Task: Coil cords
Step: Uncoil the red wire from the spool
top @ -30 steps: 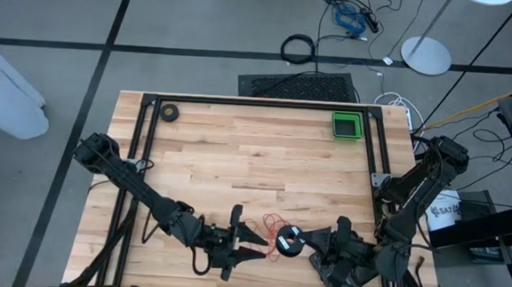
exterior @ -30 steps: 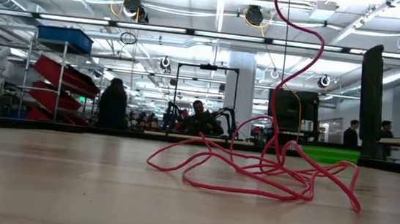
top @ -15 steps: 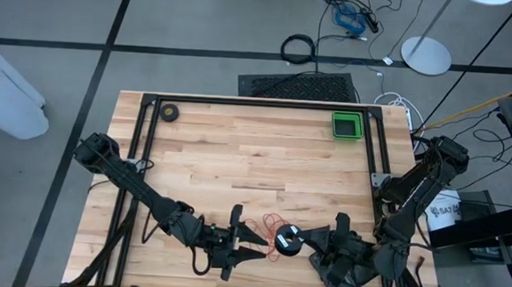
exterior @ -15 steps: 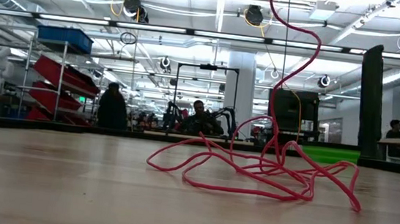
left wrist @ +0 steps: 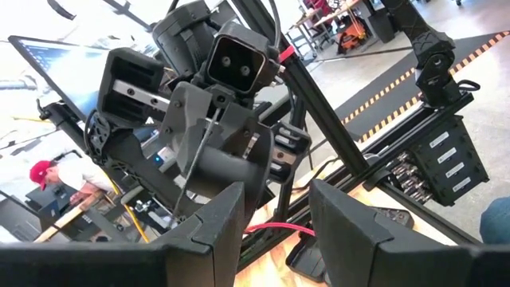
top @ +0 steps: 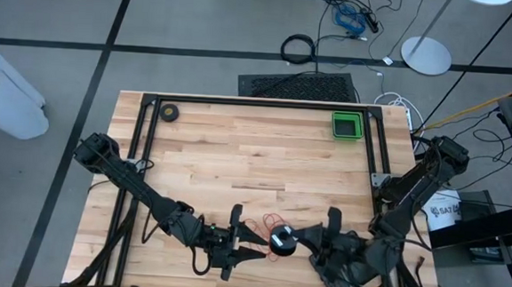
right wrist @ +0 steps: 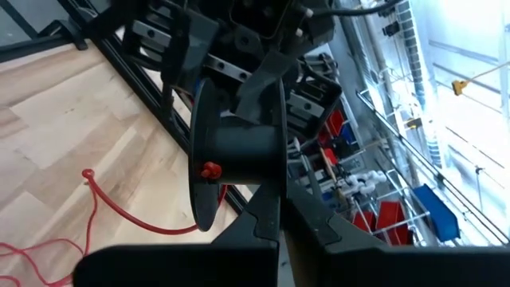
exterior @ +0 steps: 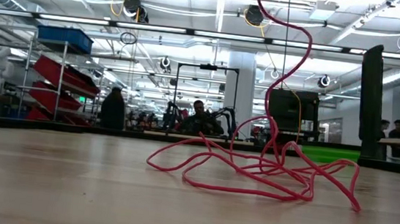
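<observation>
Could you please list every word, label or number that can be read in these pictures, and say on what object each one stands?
"SAF": on the white bucket beside the table's right edge; the rest of the word is hidden.
White label on the black reel: too small to read.
White labels on the black box in the left wrist view: too blurred to read.
No other text is readable.
</observation>
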Available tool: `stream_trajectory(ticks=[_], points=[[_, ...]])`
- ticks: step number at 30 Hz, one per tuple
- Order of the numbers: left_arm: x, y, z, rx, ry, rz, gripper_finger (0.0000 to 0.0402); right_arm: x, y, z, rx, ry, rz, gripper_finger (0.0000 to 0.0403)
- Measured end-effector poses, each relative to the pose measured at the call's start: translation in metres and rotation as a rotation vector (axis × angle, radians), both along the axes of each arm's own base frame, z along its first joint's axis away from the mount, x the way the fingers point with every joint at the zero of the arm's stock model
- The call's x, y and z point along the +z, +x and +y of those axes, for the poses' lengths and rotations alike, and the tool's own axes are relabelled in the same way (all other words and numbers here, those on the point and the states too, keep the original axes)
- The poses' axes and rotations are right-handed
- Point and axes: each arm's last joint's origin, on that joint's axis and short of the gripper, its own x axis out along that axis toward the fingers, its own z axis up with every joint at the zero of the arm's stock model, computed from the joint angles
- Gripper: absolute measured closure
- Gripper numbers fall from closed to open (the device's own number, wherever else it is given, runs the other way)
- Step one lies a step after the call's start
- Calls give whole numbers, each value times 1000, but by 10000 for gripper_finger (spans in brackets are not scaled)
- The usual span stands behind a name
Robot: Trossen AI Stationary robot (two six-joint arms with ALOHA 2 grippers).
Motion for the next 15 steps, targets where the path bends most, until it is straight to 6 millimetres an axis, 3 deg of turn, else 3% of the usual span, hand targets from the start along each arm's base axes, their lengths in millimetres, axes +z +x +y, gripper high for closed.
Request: stream_trajectory(ticks=[15], points=[[0,1,2,33,-9,2,250,-1,2,-2,-9,18,1,403]])
